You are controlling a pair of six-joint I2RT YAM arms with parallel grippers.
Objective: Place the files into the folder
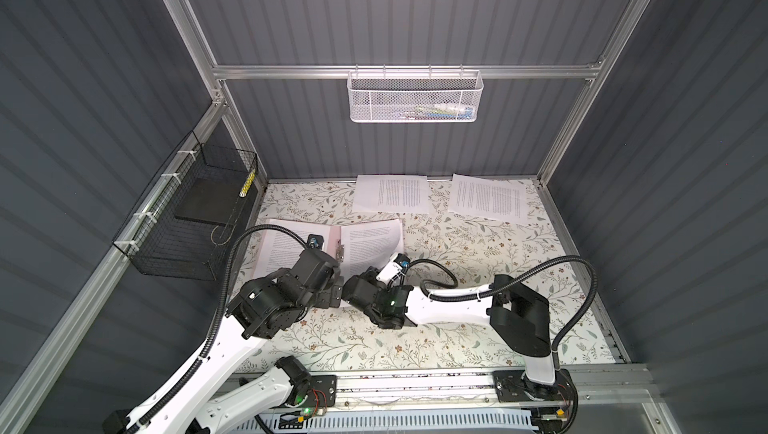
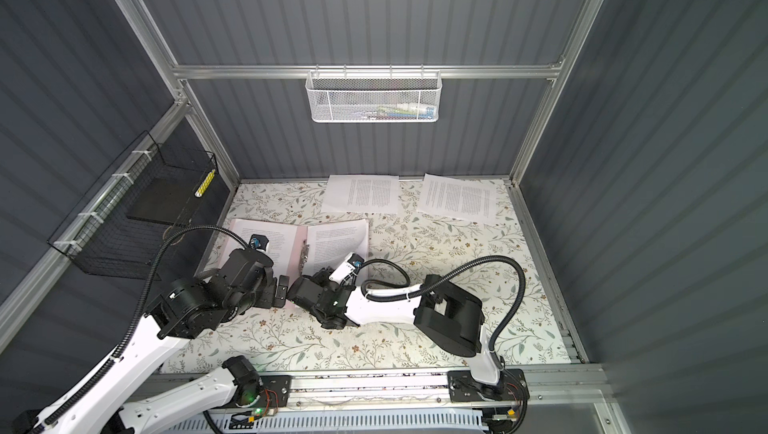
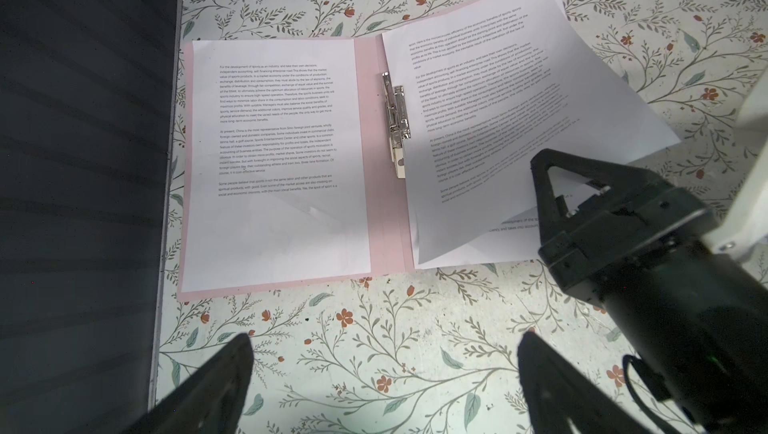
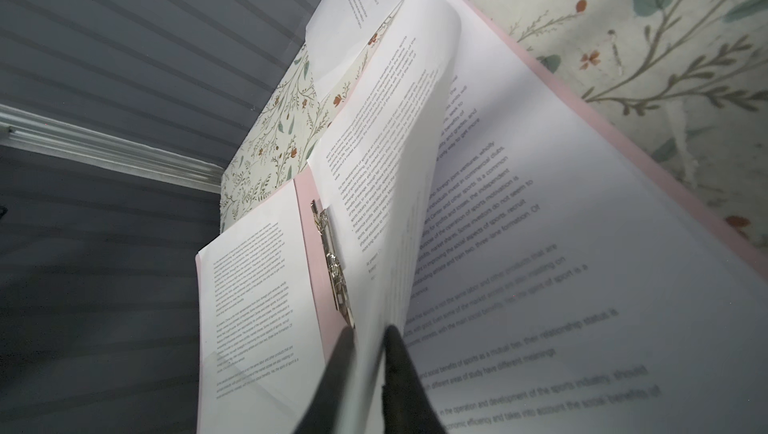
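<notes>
Our right gripper [image 4: 368,336] has its jaws barely apart around the edge of the curled top sheet [image 4: 386,129], and we can't tell if it's pinching. The left gripper [image 3: 382,386] gapes wide, empty. The folder [image 3: 388,224] lies open just past both, with a loose sheet [image 1: 390,196] and its neighbour [image 1: 490,200] behind. Paper's light, floppy and slick, so we'd grab edges. From overhead, the wrist hides that grip.

Files [image 3: 274,153] in the folder [image 3: 384,220]; two sheets [image 1: 390,194] behind, seemingly apart.
</notes>
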